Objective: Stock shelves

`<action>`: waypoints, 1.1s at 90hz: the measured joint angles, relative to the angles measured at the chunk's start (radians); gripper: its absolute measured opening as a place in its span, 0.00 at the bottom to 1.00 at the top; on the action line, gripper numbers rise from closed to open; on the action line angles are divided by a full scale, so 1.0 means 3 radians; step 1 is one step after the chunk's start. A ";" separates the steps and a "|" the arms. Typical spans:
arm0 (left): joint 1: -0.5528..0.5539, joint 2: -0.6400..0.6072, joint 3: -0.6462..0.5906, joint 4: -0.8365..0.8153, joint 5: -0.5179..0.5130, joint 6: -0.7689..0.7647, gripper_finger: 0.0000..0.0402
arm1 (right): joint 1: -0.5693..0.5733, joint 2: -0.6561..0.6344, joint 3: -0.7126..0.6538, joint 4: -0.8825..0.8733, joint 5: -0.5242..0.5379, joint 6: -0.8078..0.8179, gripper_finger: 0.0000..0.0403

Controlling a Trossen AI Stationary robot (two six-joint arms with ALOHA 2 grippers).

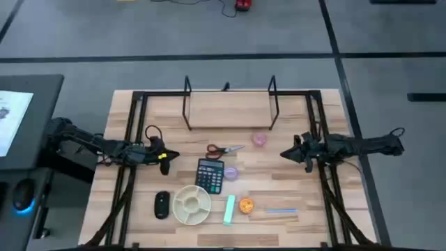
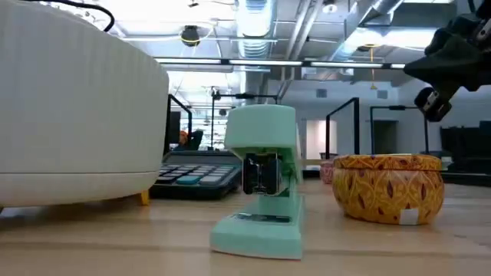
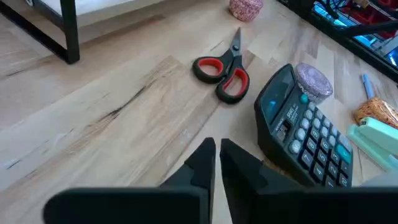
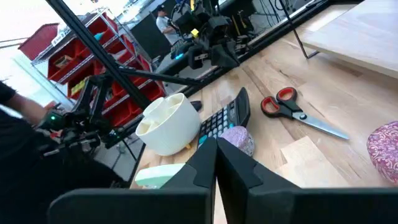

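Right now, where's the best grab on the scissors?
Probably the closed blades of the scissors, just past the pivot. They lie flat, red handles toward the left claw, so come straight down, claw across the blades; the looped handles are wider.

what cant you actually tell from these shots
- Low view: the white bowl and green stapler block most of the calculator and the rack behind.
- High view: the calculator's keys and the thin blue item are too small to identify.
- Right wrist view: the pink object is cut off by the edge.
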 joint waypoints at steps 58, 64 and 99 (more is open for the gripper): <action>0.0015 0.0045 0.0198 0.1193 0.0254 0.0777 0.02 | 0.0000 -0.0001 -0.0001 0.0000 -0.0003 0.0000 0.00; 0.0015 0.0066 0.0383 0.1242 0.0254 0.1096 0.02 | 0.0000 0.0000 -0.0001 0.0000 -0.0004 0.0000 0.00; 0.0014 0.0878 0.2015 -0.0596 0.0759 0.1502 0.02 | -0.0001 -0.0001 0.0000 0.0000 -0.0005 0.0000 0.00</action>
